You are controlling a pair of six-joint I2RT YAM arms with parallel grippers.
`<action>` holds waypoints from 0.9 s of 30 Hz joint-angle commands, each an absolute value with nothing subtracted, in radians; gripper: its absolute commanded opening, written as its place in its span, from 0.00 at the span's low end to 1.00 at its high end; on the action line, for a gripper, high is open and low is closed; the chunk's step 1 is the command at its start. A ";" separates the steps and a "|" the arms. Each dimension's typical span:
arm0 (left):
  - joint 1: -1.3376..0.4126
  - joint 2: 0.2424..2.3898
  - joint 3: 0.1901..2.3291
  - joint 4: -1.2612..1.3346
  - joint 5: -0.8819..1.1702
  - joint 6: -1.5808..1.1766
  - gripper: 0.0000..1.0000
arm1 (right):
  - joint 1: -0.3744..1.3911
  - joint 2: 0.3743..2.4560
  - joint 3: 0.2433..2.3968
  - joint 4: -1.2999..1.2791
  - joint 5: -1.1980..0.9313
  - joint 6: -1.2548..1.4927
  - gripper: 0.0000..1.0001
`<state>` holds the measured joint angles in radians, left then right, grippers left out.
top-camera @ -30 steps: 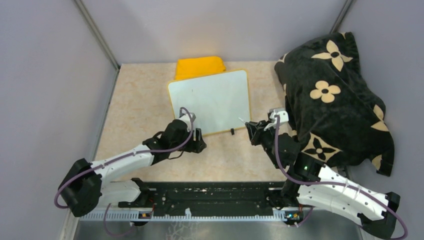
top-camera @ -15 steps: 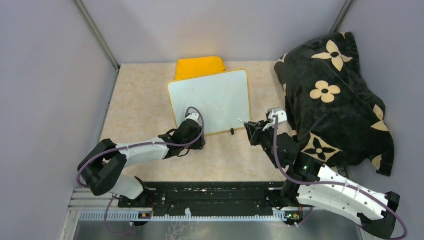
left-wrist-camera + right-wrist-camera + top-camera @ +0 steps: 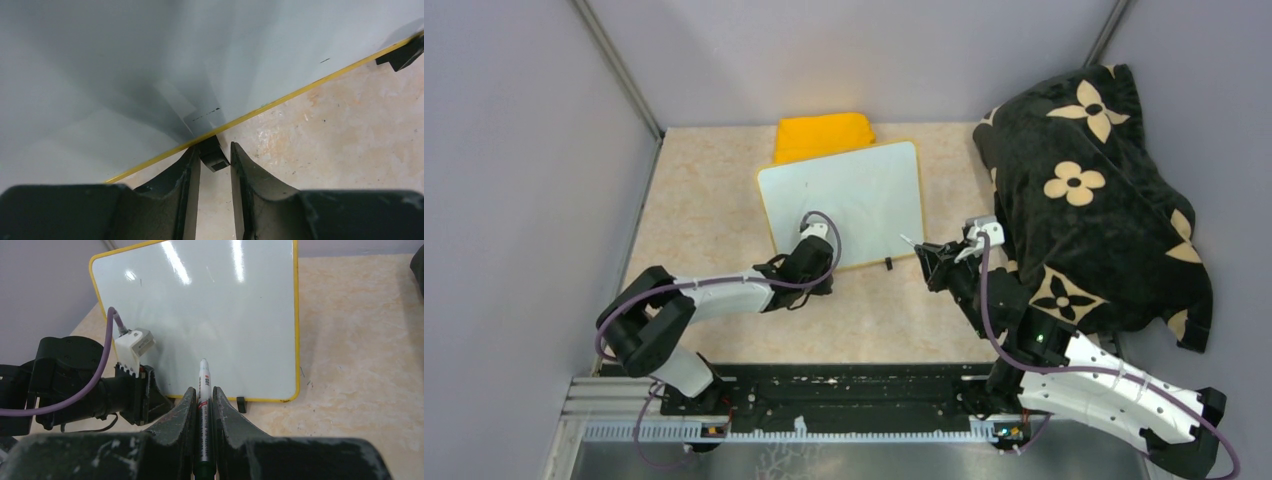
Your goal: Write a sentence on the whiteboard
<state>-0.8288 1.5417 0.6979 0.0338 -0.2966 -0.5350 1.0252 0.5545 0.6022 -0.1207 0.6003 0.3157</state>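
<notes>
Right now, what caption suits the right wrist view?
Right gripper holds a marker, tip toward the blank whiteboard, left gripper at its near edge.

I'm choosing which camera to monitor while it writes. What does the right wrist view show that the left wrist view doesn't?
Only right wrist: the marker clamped in the right pincer, and most of the blank whiteboard. Only left wrist: a close look at the left pincer, its fingers either side of a black clip on the board's edge. Both: the board's yellow rim and the beige table.
</notes>
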 commanded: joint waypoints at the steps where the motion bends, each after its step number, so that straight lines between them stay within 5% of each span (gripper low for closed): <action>1: -0.847 1.555 0.731 0.055 -0.316 -0.538 0.33 | 1.031 0.544 0.623 -0.104 0.593 0.308 0.00; 15: -0.915 1.495 0.633 0.090 -0.285 -0.520 0.03 | 1.032 0.541 0.615 -0.135 0.599 0.323 0.00; 27: -1.011 1.505 0.603 0.068 -0.332 -0.703 0.00 | 1.031 0.556 0.616 -0.126 0.592 0.336 0.00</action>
<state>-0.9703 1.4937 0.6209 0.0757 -0.3511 -0.6113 1.0252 0.5522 0.6022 -0.1638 0.6003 0.3256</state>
